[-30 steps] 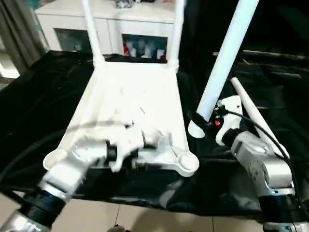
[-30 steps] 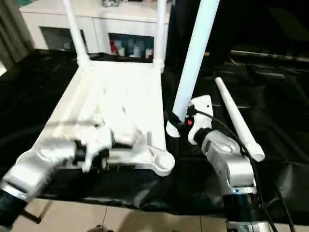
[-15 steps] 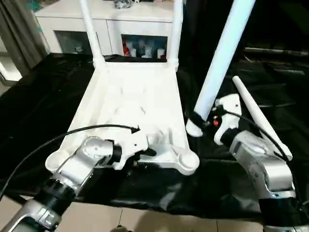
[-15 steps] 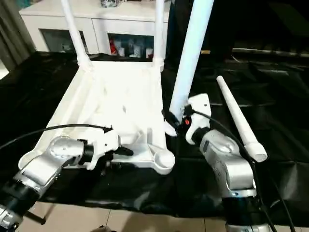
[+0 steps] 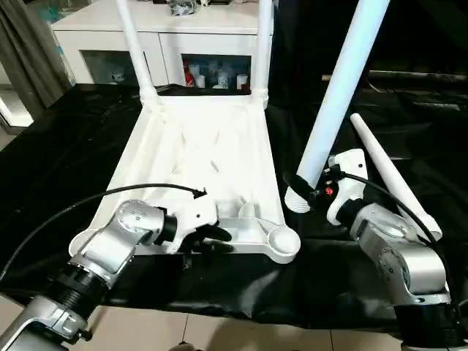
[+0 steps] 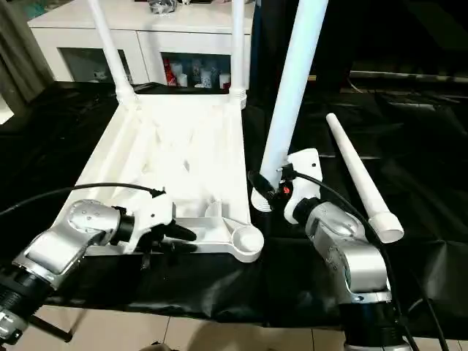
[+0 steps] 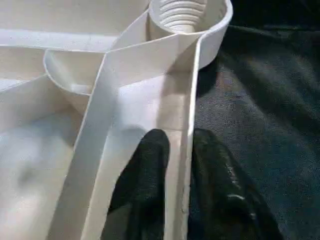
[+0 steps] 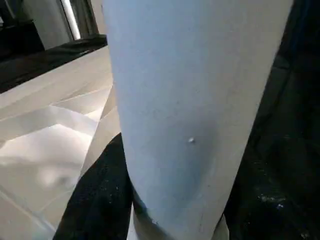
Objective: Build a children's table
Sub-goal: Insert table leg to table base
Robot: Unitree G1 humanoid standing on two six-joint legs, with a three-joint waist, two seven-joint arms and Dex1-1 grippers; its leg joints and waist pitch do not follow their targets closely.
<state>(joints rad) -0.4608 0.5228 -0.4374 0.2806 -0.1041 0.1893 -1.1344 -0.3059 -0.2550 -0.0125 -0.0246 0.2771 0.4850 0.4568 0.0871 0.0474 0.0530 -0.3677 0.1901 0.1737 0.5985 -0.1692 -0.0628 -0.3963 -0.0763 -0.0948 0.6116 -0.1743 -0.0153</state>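
Two white tubular legs are seated in the far sockets of the upturned white ribbed plastic tabletop; its near rim is pinched by the left claw. A third leg is gripped upright by the right claw beside the tabletop; a fourth lies beyond it.

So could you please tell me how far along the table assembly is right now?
Two legs stand in the far sockets of the upturned tabletop. The right tool holds the third leg upright, not yet in the near-right socket; the left tool pinches the near rim. The fourth leg lies on the black cloth.
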